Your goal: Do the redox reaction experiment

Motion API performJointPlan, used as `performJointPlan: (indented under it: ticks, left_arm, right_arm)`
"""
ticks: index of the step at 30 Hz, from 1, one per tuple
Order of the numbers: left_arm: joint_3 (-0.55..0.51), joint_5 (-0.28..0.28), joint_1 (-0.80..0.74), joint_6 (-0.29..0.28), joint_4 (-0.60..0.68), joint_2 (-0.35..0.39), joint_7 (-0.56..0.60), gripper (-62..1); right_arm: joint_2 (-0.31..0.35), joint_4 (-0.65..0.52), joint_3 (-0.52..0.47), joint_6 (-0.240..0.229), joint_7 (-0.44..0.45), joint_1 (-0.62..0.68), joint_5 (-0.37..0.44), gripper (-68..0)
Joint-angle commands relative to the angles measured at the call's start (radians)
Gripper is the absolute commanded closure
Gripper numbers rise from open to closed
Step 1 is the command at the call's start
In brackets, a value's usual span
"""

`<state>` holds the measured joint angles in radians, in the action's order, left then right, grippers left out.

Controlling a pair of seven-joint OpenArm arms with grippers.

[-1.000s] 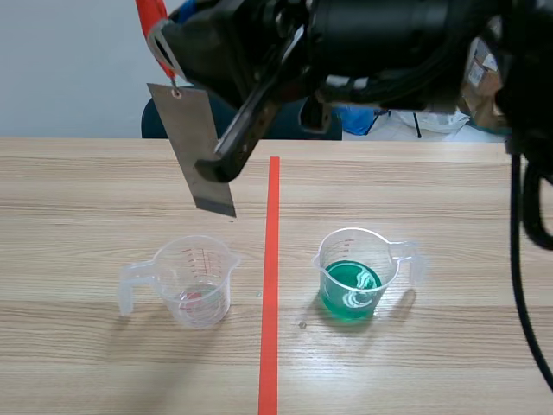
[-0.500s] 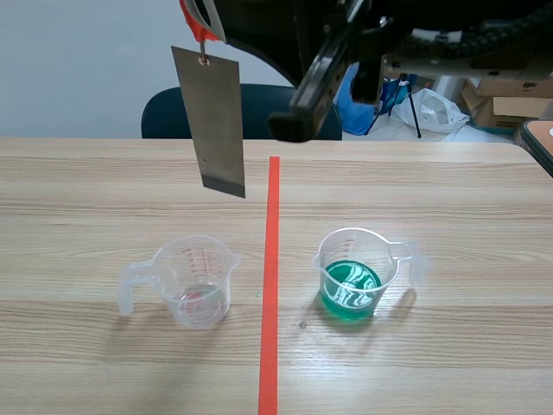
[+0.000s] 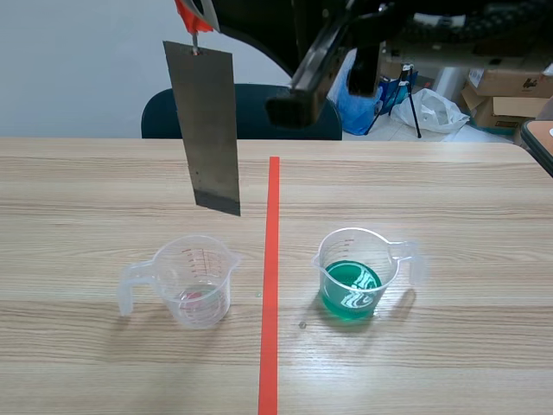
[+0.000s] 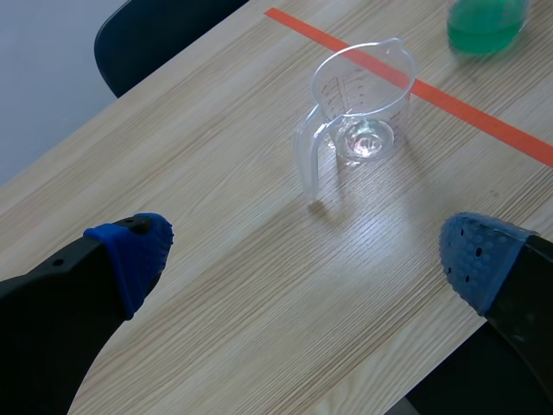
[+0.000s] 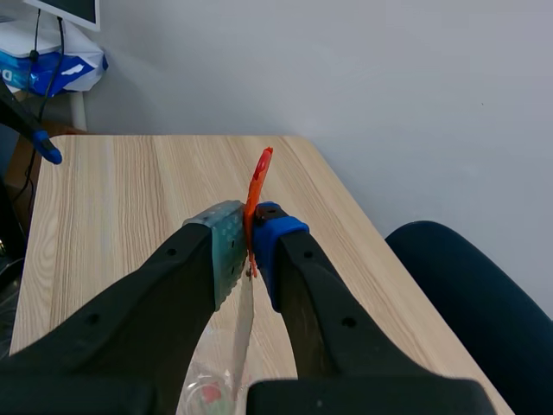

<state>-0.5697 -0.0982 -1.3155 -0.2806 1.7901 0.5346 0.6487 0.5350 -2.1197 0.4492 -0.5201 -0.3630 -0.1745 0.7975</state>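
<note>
Scene view: a grey metal plate point(image 3: 205, 130) is seen hanging upright above the wooden table point(image 3: 449, 190). It is suspended from an orange-red tag point(image 3: 192, 12) beneath the right arm point(image 3: 259, 26), which is raised across the top. The plate's lower edge is held clear of the tabletop, left of the tape line and above and behind a clear cup point(image 3: 192, 281), which is nearly empty. A second cup point(image 3: 356, 272), partly filled with green liquid, is set on the other side of the line. In the right wrist view, the right gripper point(image 5: 251, 238) is shown clamped on the tag, with the plate's thin edge visible below the pads. In the left wrist view, the left gripper point(image 4: 307, 255) is spread wide with nothing held between its fingers. It is poised above the table, and the clear cup is seen ahead of it.
</note>
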Motion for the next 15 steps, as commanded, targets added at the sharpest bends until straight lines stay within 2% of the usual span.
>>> performJointPlan:
  ticks: [1, 15]
  left_arm:
    - [0.006, -0.013, -0.001, 0.005, 0.011, -0.005, 0.017, -62.3]
    - [0.006, -0.013, -0.001, 0.005, 0.011, -0.005, 0.018, -62.3]
  right_arm:
    - [-0.021, 0.0, 0.002, 0.003, -0.006, -0.025, 0.012, -0.7]
    - [-0.031, 0.0, 0.002, 0.003, -0.023, -0.025, 0.019, -0.7]
